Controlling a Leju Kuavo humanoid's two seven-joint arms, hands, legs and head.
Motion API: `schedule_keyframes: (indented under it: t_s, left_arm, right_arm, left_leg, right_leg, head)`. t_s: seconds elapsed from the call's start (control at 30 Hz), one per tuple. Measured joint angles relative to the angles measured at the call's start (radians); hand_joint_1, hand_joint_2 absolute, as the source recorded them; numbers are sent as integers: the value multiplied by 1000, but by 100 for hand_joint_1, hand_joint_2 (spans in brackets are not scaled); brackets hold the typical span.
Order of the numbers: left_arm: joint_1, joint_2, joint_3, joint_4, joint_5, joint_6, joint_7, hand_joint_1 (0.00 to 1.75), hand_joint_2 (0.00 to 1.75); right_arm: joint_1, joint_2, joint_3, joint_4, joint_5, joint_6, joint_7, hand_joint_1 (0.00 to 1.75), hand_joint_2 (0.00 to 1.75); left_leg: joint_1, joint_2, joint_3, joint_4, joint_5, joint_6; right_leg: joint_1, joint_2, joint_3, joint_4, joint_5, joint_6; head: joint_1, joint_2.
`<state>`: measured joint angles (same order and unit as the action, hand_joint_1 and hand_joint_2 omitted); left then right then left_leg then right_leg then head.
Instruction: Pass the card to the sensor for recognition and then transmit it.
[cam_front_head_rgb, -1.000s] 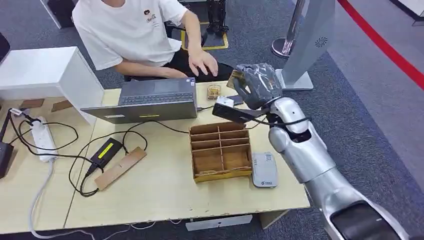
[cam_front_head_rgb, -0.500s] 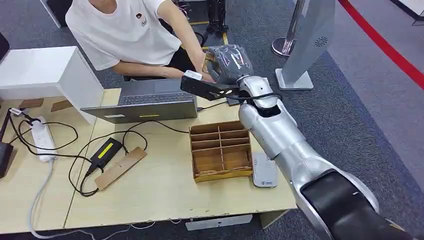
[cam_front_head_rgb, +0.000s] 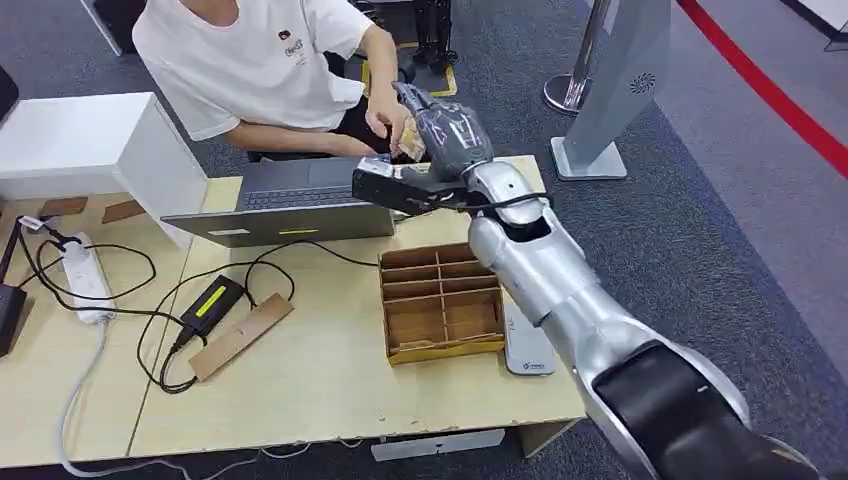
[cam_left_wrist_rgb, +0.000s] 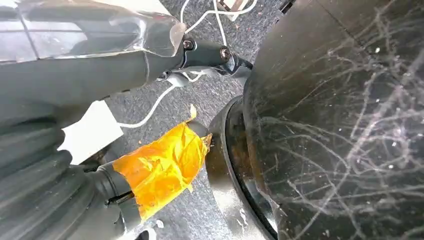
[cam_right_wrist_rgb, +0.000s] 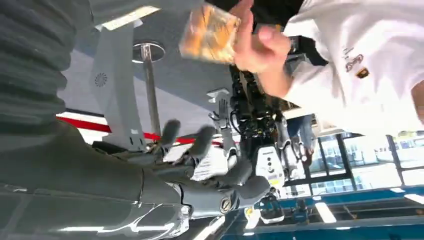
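My right hand (cam_front_head_rgb: 446, 124) reaches over the far edge of the table toward a seated person. The person's hand (cam_front_head_rgb: 387, 112) meets it and pinches the brownish card (cam_front_head_rgb: 409, 148). In the right wrist view the card (cam_right_wrist_rgb: 209, 32) sits in the person's fingers (cam_right_wrist_rgb: 255, 45), apart from my right hand (cam_right_wrist_rgb: 200, 165), whose dark fingers are spread and hold nothing. The white card sensor (cam_front_head_rgb: 529, 352) lies on the table near its right edge, partly behind my forearm. My left hand (cam_left_wrist_rgb: 55, 75) hangs by the floor, and its fingers are not plain to read.
A wooden divided box (cam_front_head_rgb: 440, 300) stands beside the sensor. A grey laptop (cam_front_head_rgb: 290, 200) sits at the back of the table (cam_front_head_rgb: 320, 390), with cables, a power brick (cam_front_head_rgb: 208, 303) and a power strip (cam_front_head_rgb: 86, 277) to the left. A grey stand (cam_front_head_rgb: 620, 80) rises at the back right.
My right arm swung left from above the table's far right toward the person. The person's hand came up and took hold of the card, and my fingers have spread off it.
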<state>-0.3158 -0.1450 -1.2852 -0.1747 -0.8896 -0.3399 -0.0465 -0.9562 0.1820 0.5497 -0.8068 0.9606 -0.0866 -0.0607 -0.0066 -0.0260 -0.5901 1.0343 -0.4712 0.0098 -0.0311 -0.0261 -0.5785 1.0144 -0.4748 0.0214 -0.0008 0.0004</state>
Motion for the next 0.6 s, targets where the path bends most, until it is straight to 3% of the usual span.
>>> schedule_keyframes:
  t_s: [0.23,0.6]
  left_arm:
    - [4,2,6,0,12,17,8,0,175]
    - [20,12,31,0,40,59,14,0,175]
  right_arm:
    - [118,-54,7,-136,-24,-11,-50,0,175]
    - [348,-218,19,-479,-30,-30,-87,0,175]
  left_leg:
    - [0,0,0,0,0,0]
    - [-1,-1,0,0,-1,0]
  right_leg:
    - [0,0,0,0,0,0]
    - [0,-1,0,-1,0,0]
  head:
    - [0,0]
    - [0,0]
